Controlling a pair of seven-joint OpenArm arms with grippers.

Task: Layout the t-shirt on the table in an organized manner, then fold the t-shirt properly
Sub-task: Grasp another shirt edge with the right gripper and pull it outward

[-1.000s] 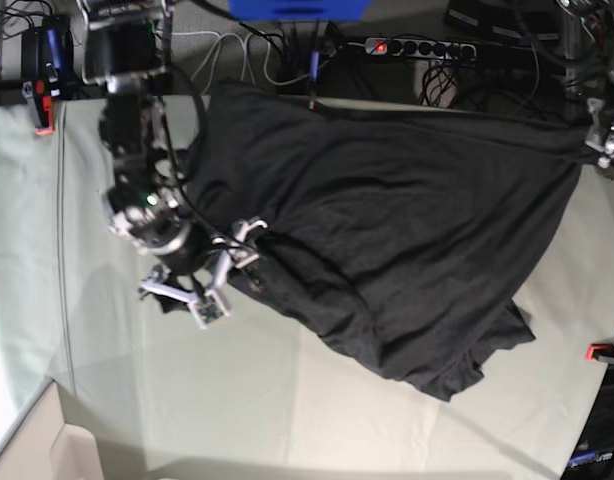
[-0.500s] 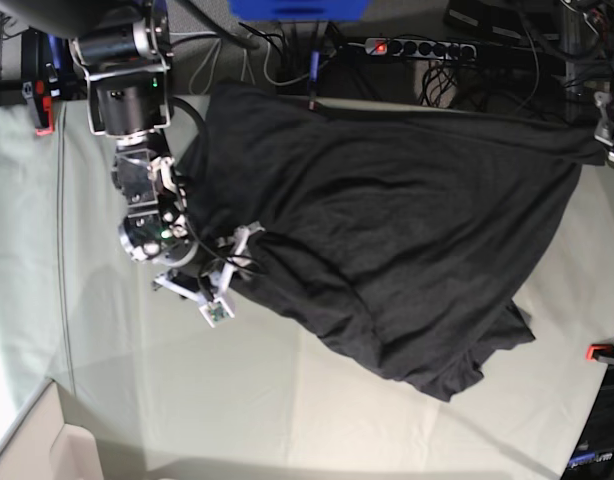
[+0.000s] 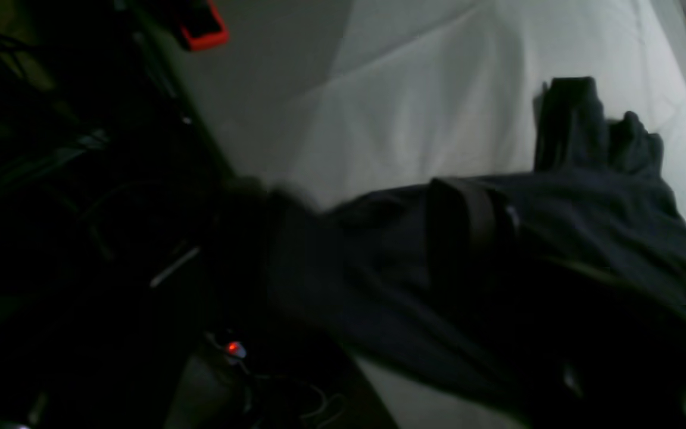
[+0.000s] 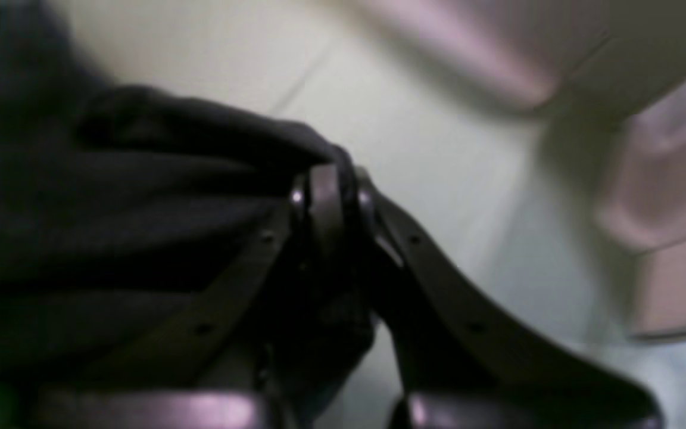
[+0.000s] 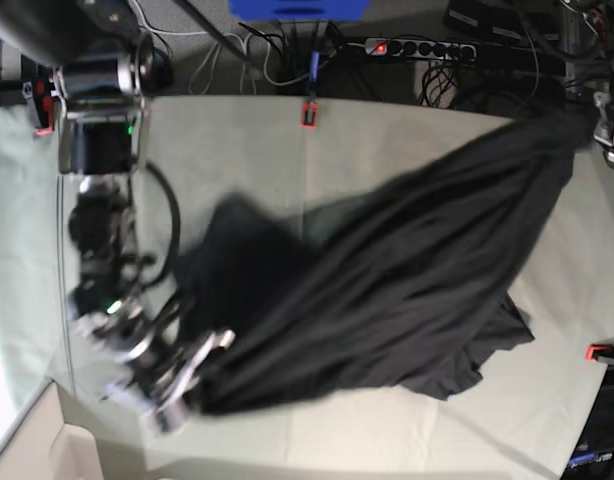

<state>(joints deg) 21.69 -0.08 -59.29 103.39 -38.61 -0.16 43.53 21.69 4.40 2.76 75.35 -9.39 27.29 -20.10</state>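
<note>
The charcoal-black t-shirt [image 5: 407, 280] lies stretched in a diagonal across the table [image 5: 237, 150], from the far right corner to the near left. My right gripper [image 5: 199, 368] is at the near-left end, shut on a bunched edge of the fabric. In the right wrist view its fingertips [image 4: 326, 190] pinch the dark t-shirt [image 4: 111, 208] well above the table [image 4: 438, 119]. The shirt's far corner reaches up to my left gripper [image 5: 609, 138] at the right edge; its jaws are not readable. The left wrist view is dark and blurred, showing the t-shirt [image 3: 498, 268] on the table [image 3: 426, 107].
Red clamps sit at the far edge [image 5: 308, 113], far left [image 5: 42, 110] and right edge [image 5: 602, 352]. A power strip [image 5: 417, 47] and cables lie behind the table. A pale cardboard box [image 5: 47, 450] stands at the near-left corner, also the box [image 4: 664, 250] in the right wrist view.
My right gripper has shut on the shirt's left edge and dragged it toward the near-left corner. The shirt's left part came off the far edge, uncovering table and a red clamp.
</note>
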